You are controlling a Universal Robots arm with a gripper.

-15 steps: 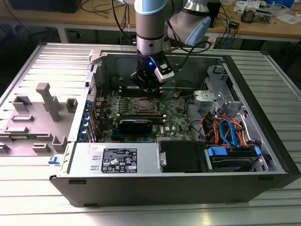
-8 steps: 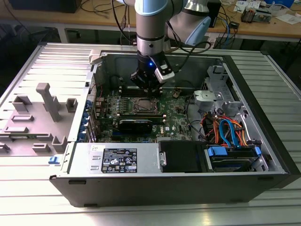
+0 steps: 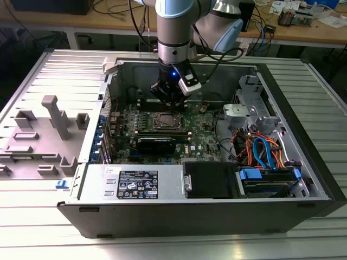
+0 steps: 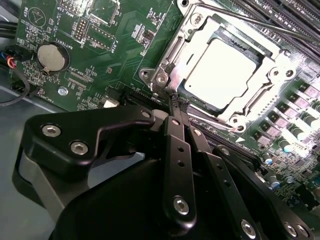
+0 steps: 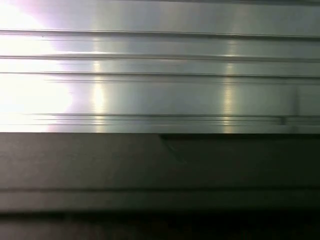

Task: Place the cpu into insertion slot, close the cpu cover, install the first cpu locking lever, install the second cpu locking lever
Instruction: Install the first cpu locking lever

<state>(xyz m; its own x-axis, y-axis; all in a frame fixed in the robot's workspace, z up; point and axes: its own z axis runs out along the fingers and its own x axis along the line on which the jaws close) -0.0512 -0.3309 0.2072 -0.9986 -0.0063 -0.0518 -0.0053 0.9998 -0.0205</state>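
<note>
Here, in the centre of the exterior view, you see an open computer case (image 3: 303, 162) lying on its side on a ribbed metal table (image 3: 162, 244). It holds a green circuit board (image 3: 200, 135), a silver power unit (image 3: 209, 180) at lower centre, and a bundle of blue and orange cables (image 3: 263, 151) toward the frame's right.

In the second wrist view, at upper right, the cpu (image 4: 222, 75) sits flat in the insertion slot (image 4: 250, 60). The cpu cover (image 4: 280, 70) lies closed around it, with the pale chip face showing through the cut-out. A thin locking lever (image 4: 240, 20) runs along the socket's upper edge.

The gripper (image 4: 178, 102) reaches from the lower centre of that frame, its black fingers (image 4: 172, 125) pressed together. Their tips meet at the socket's lower left corner, on or just beside the metal frame; you cannot tell whether they pinch a lever there.

In the exterior view the gripper (image 3: 169, 105) hangs just above the socket, with the case walls well apart on either side. Memory slots (image 4: 295, 20) lie beyond the socket, and a round coin battery (image 4: 52, 57) sits to its right.

Left of the case, grey fixture blocks (image 3: 54, 116) stand on the table. A wooden bench (image 3: 303, 32) with cables crosses the top of the frame. The first wrist view shows ribbed metal above a dark case edge (image 5: 160, 170).
</note>
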